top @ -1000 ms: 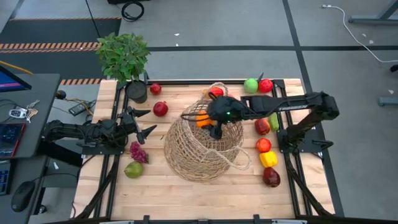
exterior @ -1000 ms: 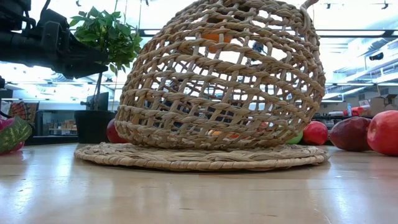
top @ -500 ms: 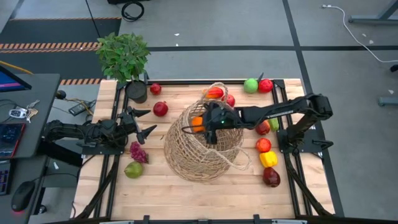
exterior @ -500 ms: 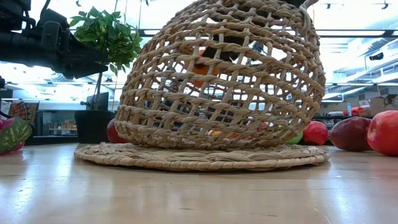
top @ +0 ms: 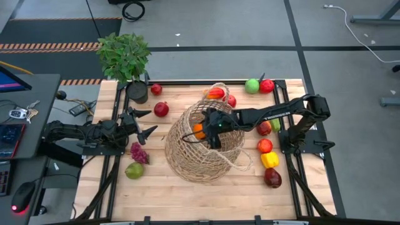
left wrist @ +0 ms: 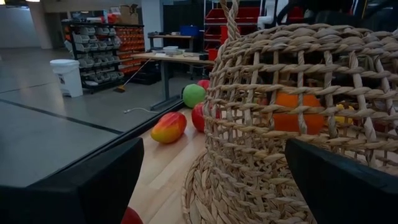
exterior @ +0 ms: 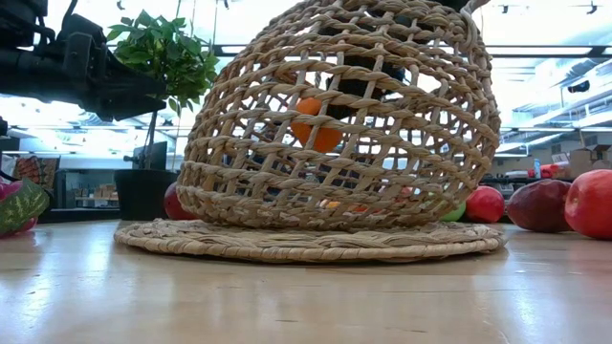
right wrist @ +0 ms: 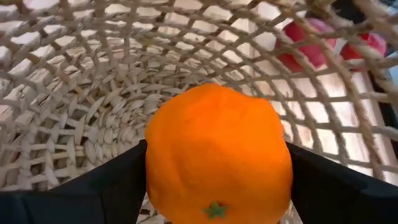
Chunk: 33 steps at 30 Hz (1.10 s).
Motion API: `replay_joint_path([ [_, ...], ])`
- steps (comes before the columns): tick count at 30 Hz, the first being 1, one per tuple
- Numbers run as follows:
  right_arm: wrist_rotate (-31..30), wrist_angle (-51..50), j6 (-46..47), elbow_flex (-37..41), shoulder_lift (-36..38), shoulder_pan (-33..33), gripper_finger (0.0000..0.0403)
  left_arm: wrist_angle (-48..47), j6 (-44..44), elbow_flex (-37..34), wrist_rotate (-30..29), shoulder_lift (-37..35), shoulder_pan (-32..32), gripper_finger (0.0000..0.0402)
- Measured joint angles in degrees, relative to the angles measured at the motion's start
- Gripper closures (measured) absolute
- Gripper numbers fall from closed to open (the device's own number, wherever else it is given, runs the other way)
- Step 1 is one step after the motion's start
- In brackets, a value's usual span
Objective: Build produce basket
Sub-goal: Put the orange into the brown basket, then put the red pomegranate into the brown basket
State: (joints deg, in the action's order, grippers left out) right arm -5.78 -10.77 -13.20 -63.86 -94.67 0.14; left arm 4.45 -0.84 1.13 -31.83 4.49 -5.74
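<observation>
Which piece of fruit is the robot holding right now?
The orange, gripped by the right gripper inside the basket. All the other produce lies loose on the table.

A leafy potted plant (top: 124,57) was set at the table's (top: 187,194) far left corner; a desk (top: 22,125) was placed alongside.

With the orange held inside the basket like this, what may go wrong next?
1. The right gripper holds the orange well above the basket floor; released from there, it may bounce or roll inside.
2. The gripper sits deep inside the open weave, so on the way out it may catch the rim or a handle and drag or tip the basket.
3. The left gripper waits open beside the basket; a shifted basket may bump it.
</observation>
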Motion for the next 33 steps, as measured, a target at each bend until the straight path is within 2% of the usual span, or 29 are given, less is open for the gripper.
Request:
replay_joint_path([
  [6,3.19,1.32,3.86,1.39,0.00,-0.46,0.0063,0.04,0.02,0.00,0.00,-0.02,-0.02,0.0004],
  [12,7.16,2.98,12.53,5.04,0.00,-1.39,0.0052,0.02,0.00,0.00,-0.02,0.00,-0.01,0.0004],
  [19,11.52,3.93,17.75,5.75,0.00,-2.64,0.0010,0.02,0.00,0.00,-0.01,0.00,-0.02,0.0004],
  [22,12.32,4.79,18.61,5.55,0.00,-3.08,0.0008,0.02,0.00,0.00,0.00,-0.01,0.00,0.0004],
  [27,12.63,1.84,17.73,1.26,0.23,-3.08,0.0006,0.02,0.00,0.00,-0.01,0.00,0.00,0.0004],
  [33,12.63,-5.87,17.59,-8.19,2.12,-3.08,0.0007,0.02,0.00,0.00,-0.02,0.00,-0.02,0.0004],
])
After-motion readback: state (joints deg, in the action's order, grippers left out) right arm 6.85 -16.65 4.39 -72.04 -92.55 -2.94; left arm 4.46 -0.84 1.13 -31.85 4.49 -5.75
